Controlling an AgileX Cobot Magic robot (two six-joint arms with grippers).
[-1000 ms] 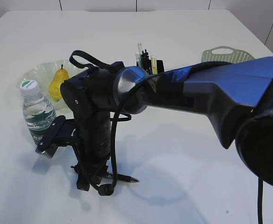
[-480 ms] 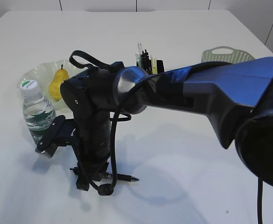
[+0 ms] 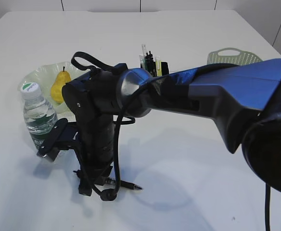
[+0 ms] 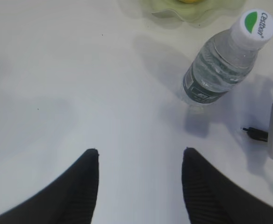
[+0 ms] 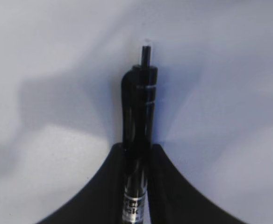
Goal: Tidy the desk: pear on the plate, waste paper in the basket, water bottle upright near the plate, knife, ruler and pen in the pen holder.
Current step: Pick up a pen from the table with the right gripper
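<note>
Right gripper (image 5: 136, 154) is clamped on the slim black pen (image 5: 139, 121), which lies on the white desk (image 3: 188, 183). The grip sits near one end, so the long free end could swing or slip on lift and miss the holder. Left gripper (image 4: 140, 161) hangs open over bare desk, holding nothing. Just beyond it the clear plastic water bottle with white cap (image 4: 220, 65) stands upright. Behind the bottle the yellow pear (image 3: 59, 85) sits on the pale green ruffled plate (image 3: 34, 77). Farther off is the black square pen holder (image 3: 163, 67), then the sage-green perforated basket (image 3: 234, 55).
</note>
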